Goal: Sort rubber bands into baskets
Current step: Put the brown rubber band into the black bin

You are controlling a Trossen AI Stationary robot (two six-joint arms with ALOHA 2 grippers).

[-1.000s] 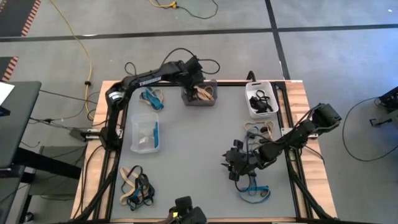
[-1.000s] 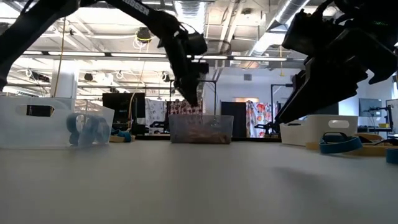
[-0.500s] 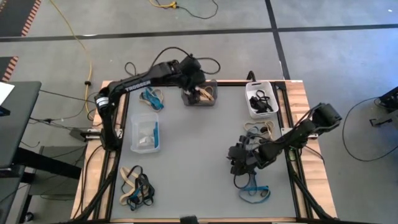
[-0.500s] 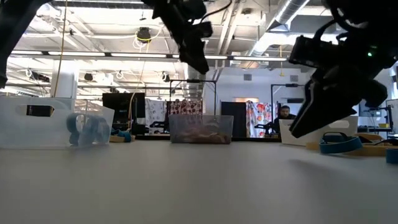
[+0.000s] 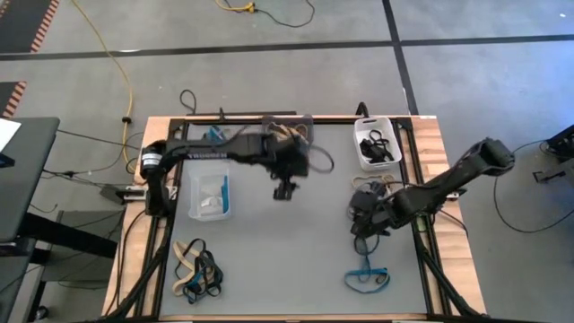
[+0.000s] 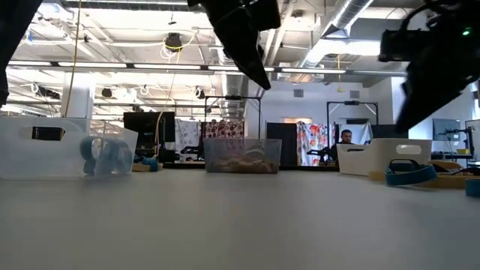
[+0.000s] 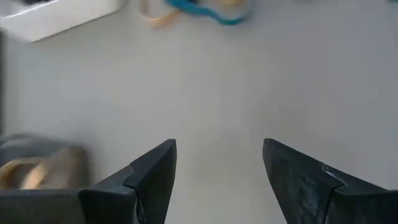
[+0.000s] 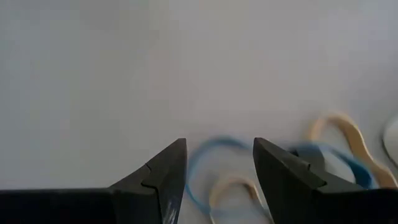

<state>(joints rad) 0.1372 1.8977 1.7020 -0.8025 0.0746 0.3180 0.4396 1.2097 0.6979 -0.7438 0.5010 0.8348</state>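
Left gripper (image 5: 285,189), fingers apart and empty, swung off the dark grey basket (image 5: 289,133) holding tan rubber bands (image 5: 285,133); right gripper (image 5: 361,218) open, retreated beside its loose pile (image 5: 377,187) — next pick due.

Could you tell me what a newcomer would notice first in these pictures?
Probably the two dark arms reaching over the grey table: the left tool, open and empty, hangs above the middle, and the right tool, also open, is over a small pile of blue and tan rubber bands beside the white basket. Next, the clear basket at the left.
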